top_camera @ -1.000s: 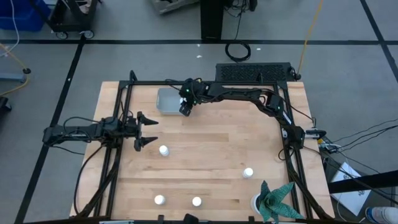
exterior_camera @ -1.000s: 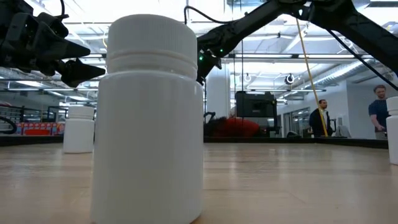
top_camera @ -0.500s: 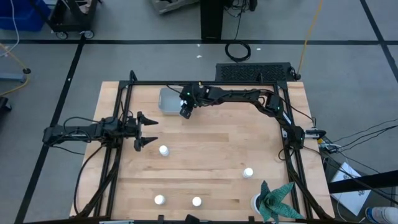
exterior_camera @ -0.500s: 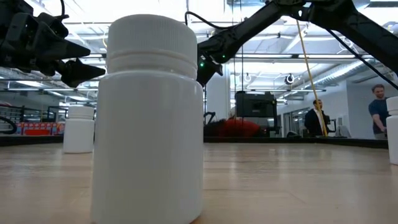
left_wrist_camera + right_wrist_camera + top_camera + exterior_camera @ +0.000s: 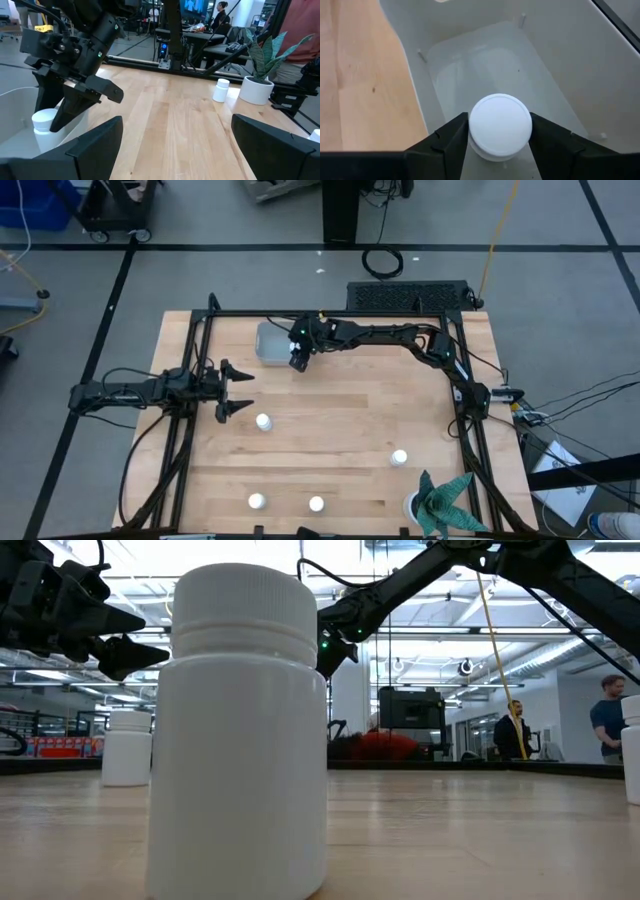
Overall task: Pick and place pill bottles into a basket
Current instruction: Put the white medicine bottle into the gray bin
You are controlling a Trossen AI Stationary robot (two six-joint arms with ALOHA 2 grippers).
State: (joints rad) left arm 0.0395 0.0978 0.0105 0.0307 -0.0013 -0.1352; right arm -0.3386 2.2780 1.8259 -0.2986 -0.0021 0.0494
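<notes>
My right gripper (image 5: pixel 298 358) is shut on a small white pill bottle (image 5: pixel 500 125) over the right part of the grey-blue basket (image 5: pixel 268 340) at the table's far side. In the left wrist view the bottle (image 5: pixel 46 125) stands inside the basket's wall (image 5: pixel 15 107). My left gripper (image 5: pixel 232 390) is open and empty at the table's left, its fingers wide apart (image 5: pixel 177 150). Several other bottles stand upright on the table: one (image 5: pixel 263 422) near my left gripper, one (image 5: pixel 399 458) at the right, and two (image 5: pixel 256 501) (image 5: pixel 316 503) near the front edge. My right gripper pinches the bottle between its two fingers (image 5: pixel 451 142), one on each side of the bottle's upper part (image 5: pixel 496 150) just under the cap. The fingers come from above, pointing down. The bottle is upright within the basket; I cannot tell whether its base touches the floor.
A white pot with a green plant (image 5: pixel 430 502) stands at the near right corner. Black frame rails run along the table's left (image 5: pixel 180 430), right (image 5: pixel 465 430) and far sides. In the low view one bottle (image 5: pixel 245 730) stands close to the camera. People stand in the room beyond.
My right gripper with the bottle has shifted slightly over the basket, sinking a little, and is still moving slowly.
</notes>
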